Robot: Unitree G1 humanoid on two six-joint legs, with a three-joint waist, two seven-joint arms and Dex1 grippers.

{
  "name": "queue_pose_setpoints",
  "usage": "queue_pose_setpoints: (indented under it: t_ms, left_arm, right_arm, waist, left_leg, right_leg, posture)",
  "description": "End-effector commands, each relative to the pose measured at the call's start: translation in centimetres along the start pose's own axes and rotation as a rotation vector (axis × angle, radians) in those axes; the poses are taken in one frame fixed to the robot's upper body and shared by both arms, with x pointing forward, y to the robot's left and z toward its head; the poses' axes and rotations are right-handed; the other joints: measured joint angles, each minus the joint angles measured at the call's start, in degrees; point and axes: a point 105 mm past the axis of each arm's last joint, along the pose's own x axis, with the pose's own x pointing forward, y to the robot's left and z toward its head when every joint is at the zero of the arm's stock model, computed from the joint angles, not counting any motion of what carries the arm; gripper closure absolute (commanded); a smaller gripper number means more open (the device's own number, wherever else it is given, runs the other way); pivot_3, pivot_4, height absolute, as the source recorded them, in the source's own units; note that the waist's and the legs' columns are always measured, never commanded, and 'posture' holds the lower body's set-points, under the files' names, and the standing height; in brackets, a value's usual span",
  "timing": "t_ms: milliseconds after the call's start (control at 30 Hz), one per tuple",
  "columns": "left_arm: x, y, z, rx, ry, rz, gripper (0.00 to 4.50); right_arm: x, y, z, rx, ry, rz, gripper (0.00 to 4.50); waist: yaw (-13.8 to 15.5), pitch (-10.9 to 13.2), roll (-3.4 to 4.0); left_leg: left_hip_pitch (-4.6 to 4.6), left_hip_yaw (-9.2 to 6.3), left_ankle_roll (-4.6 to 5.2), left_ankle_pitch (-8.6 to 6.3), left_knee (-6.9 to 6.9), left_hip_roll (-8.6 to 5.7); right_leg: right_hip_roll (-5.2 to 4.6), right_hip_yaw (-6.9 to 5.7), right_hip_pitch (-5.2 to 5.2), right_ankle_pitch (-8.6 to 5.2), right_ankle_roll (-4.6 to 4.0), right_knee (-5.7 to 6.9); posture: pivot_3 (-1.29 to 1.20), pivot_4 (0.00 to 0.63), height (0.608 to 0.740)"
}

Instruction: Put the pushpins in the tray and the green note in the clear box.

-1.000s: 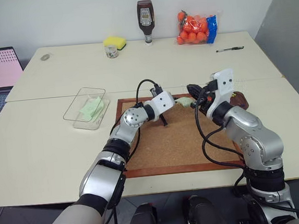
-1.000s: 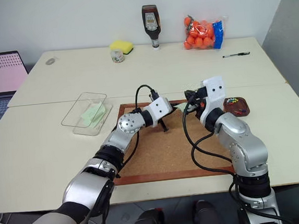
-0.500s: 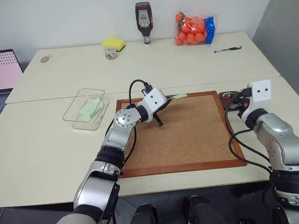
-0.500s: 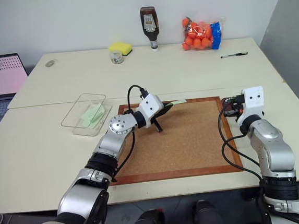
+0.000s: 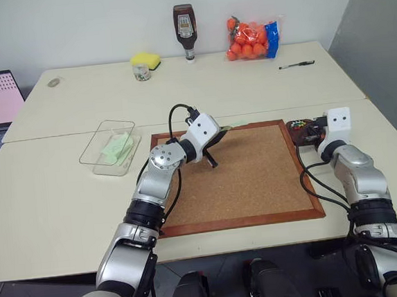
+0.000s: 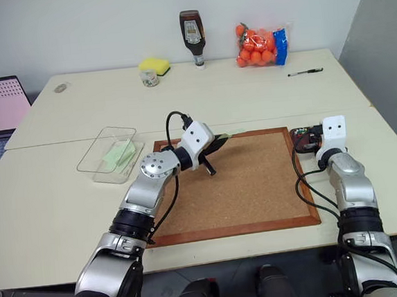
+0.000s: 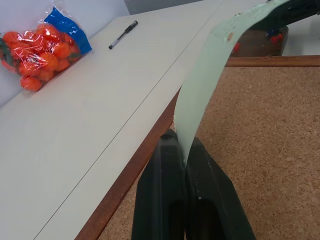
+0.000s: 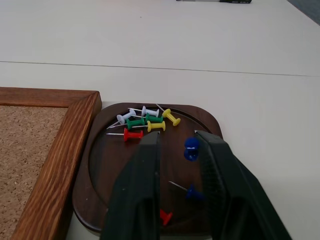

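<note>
1. Pinching the green note point(image 7: 210, 80), the left gripper point(image 7: 182, 165) is fully closed over the corkboard's point(image 5: 257, 178) far edge.
2. Right gripper point(image 8: 177, 145) hangs partly open over the tray point(image 8: 100, 165), holding nothing.
3. Right wrist view resolves pushpins point(image 8: 145, 124) inside the tray; head views barely do.
4. Clear box point(image 5: 94, 147) sits left of the corkboard on the tabletop point(image 5: 50, 203), pale green paper inside.

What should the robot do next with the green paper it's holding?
Probably carry it over to the clear box. The left gripper is shut on the green note, lifted off the corkboard, and the box sits further left with another green paper already inside.
</note>
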Motion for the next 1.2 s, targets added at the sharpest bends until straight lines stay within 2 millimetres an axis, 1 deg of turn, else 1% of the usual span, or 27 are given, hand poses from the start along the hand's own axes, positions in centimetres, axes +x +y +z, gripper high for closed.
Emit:
queue_pose_setpoints:
  t_ms: [33, 133, 267, 433, 567, 600, 667, 733, 767, 800, 900, 967, 1067, 1100, 1200]
  left_arm:
    - [-0.2, 0.5, 1.2, 0.008, -0.041, 0.024, 4.50]
    - [-0.2, 0.5, 1.2, 0.004, -0.040, 0.028, 4.50]
    - [-0.2, 0.7, 1.2, -0.006, -0.041, 0.033, 4.50]
    - [-0.1, 0.8, 1.3, -0.009, -0.043, 0.037, 4.50]
    - [-0.3, 1.2, 1.5, -0.023, -0.050, 0.050, 4.50]
    - [-0.4, 1.4, 1.7, -0.025, -0.051, 0.057, 4.50]
    - [-1.3, 2.4, 2.0, -0.031, -0.050, 0.087, 4.50]
    - [-2.9, 4.0, 2.4, -0.044, -0.036, 0.148, 4.50]
    - [-4.1, 4.7, 2.4, -0.044, -0.023, 0.180, 4.50]
    - [-5.1, 5.2, 2.5, -0.043, -0.009, 0.207, 4.50]
    - [-7.8, 6.0, 2.1, -0.059, 0.045, 0.278, 4.50]
    - [-9.4, 6.2, 1.9, -0.066, 0.086, 0.320, 4.50]
    - [-11.9, 6.9, 1.0, -0.087, 0.163, 0.413, 4.50]
    - [-12.6, 7.3, 0.6, -0.100, 0.188, 0.447, 4.50]
    - [-14.6, 8.6, -1.0, -0.156, 0.258, 0.537, 4.50]
  right_arm:
    - [0.0, 0.1, 2.3, -0.007, -0.082, 0.013, 2.32]
    - [-0.1, 0.2, 2.7, 0.000, -0.098, 0.018, 1.71]
    - [-0.4, 0.3, 3.2, 0.025, -0.120, 0.029, 1.71]
    - [-0.7, 0.8, 2.8, 0.035, -0.110, 0.054, 1.71]
    - [-1.4, 1.9, 4.0, 0.020, -0.165, 0.115, 1.71]
    - [-1.9, 2.8, 4.6, -0.007, -0.188, 0.171, 1.71]
    - [-3.6, 5.4, 5.5, -0.083, -0.224, 0.335, 1.71]
    - [-5.9, 8.4, 6.3, -0.154, -0.253, 0.528, 1.71]
    - [-7.0, 9.9, 6.8, -0.182, -0.272, 0.625, 1.71]
    - [-7.9, 11.1, 7.2, -0.203, -0.287, 0.700, 1.71]
    - [-9.5, 14.1, 8.8, -0.248, -0.357, 0.867, 1.71]
    - [-10.2, 15.9, 9.8, -0.264, -0.391, 0.961, 1.71]
    - [-10.6, 18.5, 10.2, -0.315, -0.375, 1.112, 1.71]
    - [-10.5, 19.1, 10.2, -0.330, -0.365, 1.146, 1.71]
    - [-9.2, 20.8, 10.9, -0.382, -0.348, 1.166, 1.71]
  waist:
    - [0.0, 0.0, 0.00]
    - [0.0, 0.0, 0.00]
    - [0.0, 0.0, 0.00]
    - [0.0, 0.0, 0.00]
    - [0.0, 0.0, 0.00]
    - [-0.1, 0.0, 0.00]
    - [-0.2, 0.0, 0.00]
    - [-0.6, 0.0, -0.01]
    - [-0.8, 0.0, -0.02]
    - [-1.1, 0.0, -0.02]
    - [-1.3, 0.0, -0.03]
    - [-1.3, 0.0, -0.08]
    - [-1.0, 0.1, -0.21]
    - [-0.9, 0.1, -0.21]
    - [-0.7, 0.1, -0.21]
  left_leg:
    - [0.00, 0.00, 0.00, 0.00, 0.00, 0.00]
    - [0.02, 0.00, 0.00, 0.00, 0.00, 0.01]
    - [0.04, 0.00, 0.00, 0.00, 0.00, 0.03]
    - [0.03, 0.00, 0.00, 0.00, 0.00, 0.03]
    - [0.03, 0.00, 0.00, 0.00, 0.00, 0.03]
    - [0.02, -0.01, 0.00, 0.00, -0.01, 0.03]
    - [0.02, -0.03, 0.00, 0.00, -0.01, 0.04]
    - [0.00, -0.06, 0.00, -0.01, -0.03, 0.07]
    - [-0.01, -0.07, 0.00, -0.01, -0.04, 0.09]
    - [0.02, -0.10, -0.01, -0.01, -0.04, 0.15]
    - [0.15, -0.17, -0.02, -0.02, -0.05, 0.27]
    - [0.21, -0.15, -0.03, -0.02, -0.05, 0.31]
    - [0.21, -0.25, -0.03, -0.01, -0.03, 0.31]
    - [0.21, -0.28, -0.03, -0.01, 0.00, 0.31]
    - [0.20, -0.31, -0.03, -0.01, 0.00, 0.30]
  right_leg:
    - [0.00, 0.00, 0.00, 0.00, 0.00, 0.01]
    - [0.00, 0.00, 0.00, 0.00, 0.00, 0.04]
    - [0.03, 0.00, -0.01, 0.01, 0.01, 0.06]
    - [0.03, 0.00, 0.00, 0.01, 0.01, 0.03]
    - [0.02, 0.02, -0.01, 0.01, 0.02, 0.03]
    - [0.03, 0.02, -0.02, 0.01, 0.02, 0.03]
    - [0.04, 0.02, -0.04, 0.01, 0.02, 0.03]
    - [0.06, -0.01, -0.06, 0.01, 0.03, 0.03]
    - [0.09, -0.01, -0.07, 0.01, 0.03, 0.01]
    - [0.13, 0.02, -0.07, 0.00, 0.03, 0.01]
    - [0.13, 0.08, -0.03, 0.00, 0.03, 0.03]
    - [0.16, 0.10, -0.02, 0.03, 0.06, 0.05]
    - [0.18, 0.03, -0.01, 0.07, 0.13, 0.06]
    - [0.18, 0.02, -0.01, 0.07, 0.13, 0.07]
    - [0.18, 0.01, 0.00, 0.08, 0.13, 0.05]
  posture:
    - [0.00, 0.150, 0.740]
    - [0.00, 0.150, 0.740]
    - [0.00, 0.150, 0.740]
    - [0.00, 0.150, 0.740]
    - [0.00, 0.150, 0.740]
    - [0.00, 0.150, 0.740]
    - [0.00, 0.150, 0.740]
    - [0.00, 0.150, 0.740]
    - [0.00, 0.150, 0.740]
    - [0.00, 0.150, 0.740]
    - [0.00, 0.150, 0.740]
    - [0.00, 0.150, 0.740]
    - [0.00, 0.150, 0.740]
    - [0.00, 0.150, 0.740]
    - [0.00, 0.150, 0.740]
